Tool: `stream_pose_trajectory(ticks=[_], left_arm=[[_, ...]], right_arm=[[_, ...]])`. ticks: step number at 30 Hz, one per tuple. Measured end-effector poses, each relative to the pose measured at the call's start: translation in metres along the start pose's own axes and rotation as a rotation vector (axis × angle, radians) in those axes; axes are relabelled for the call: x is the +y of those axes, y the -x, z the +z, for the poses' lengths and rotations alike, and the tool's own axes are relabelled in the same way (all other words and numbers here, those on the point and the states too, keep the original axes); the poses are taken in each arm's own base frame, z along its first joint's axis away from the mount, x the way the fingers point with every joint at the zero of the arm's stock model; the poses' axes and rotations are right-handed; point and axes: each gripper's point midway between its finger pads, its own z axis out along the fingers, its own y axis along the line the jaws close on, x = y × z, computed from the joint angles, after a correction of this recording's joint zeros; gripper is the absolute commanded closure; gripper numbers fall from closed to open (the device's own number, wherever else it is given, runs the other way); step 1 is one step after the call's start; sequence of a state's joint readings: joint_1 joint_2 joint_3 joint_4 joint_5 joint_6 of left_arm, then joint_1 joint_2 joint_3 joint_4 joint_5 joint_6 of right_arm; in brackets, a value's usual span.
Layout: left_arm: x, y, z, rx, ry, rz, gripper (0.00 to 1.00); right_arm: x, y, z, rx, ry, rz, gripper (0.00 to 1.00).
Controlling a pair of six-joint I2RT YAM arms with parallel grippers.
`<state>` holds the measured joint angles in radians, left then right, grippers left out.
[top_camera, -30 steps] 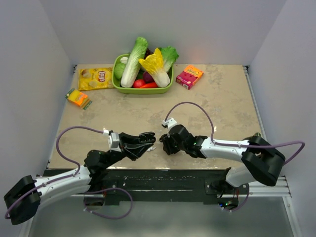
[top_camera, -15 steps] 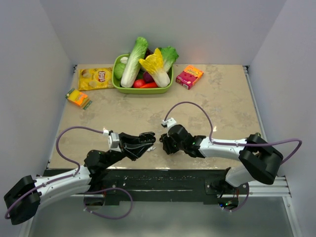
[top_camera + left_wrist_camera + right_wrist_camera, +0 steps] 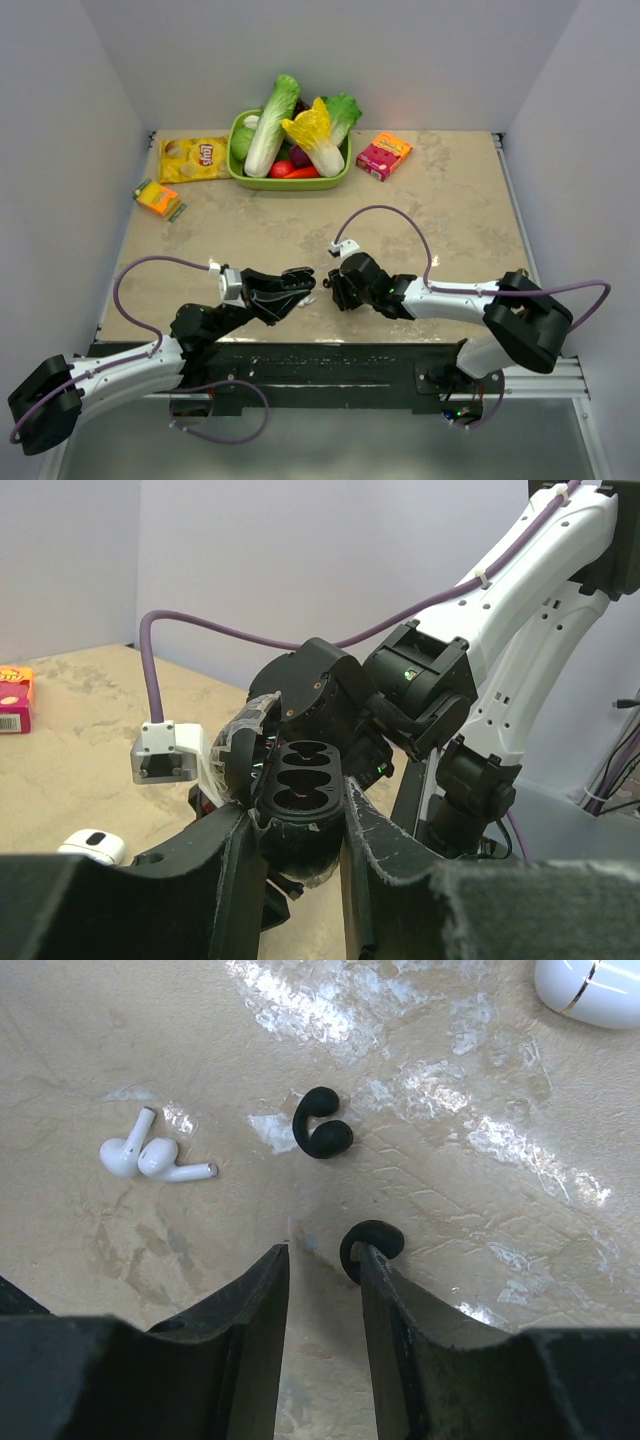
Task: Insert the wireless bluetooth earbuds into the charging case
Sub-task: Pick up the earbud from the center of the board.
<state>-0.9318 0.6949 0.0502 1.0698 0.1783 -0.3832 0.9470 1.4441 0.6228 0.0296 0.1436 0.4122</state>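
white case [image 3: 590,990] — cropped, black earbud [image 3: 380,1230] half-hidden

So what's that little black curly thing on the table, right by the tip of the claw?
It's a small black earbud, curled round like the letter C. It looks matte and a bit rubbery. It lies flat on the beige marbled table, just outside the open right claw, not between its fingers. One finger's tip covers its lower edge, so I can't tell if they touch. Nothing else touches it.

Black hooked earbuds [image 3: 322,1125] lie right of the white pair [image 3: 150,1157]. The left gripper [image 3: 297,805] pinches the open black charging case [image 3: 300,778].
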Motion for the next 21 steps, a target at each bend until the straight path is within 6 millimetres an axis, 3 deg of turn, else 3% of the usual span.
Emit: stream_pose_trajectory(ticks=[13, 16, 21], left_arm=[[0.003, -0.007, 0.001, 0.021, 0.007, -0.004, 1.0], [0.003, -0.009, 0.001, 0.029, 0.009, -0.005, 1.0], [0.003, -0.009, 0.001, 0.027, 0.008, -0.005, 1.0]], right_arm=[[-0.018, -0.005, -0.005, 0.018, -0.095, 0.0, 0.67], [-0.021, -0.01, -0.006, 0.037, -0.108, -0.003, 0.71], [-0.023, -0.013, -0.007, 0.048, -0.118, -0.003, 0.84]])
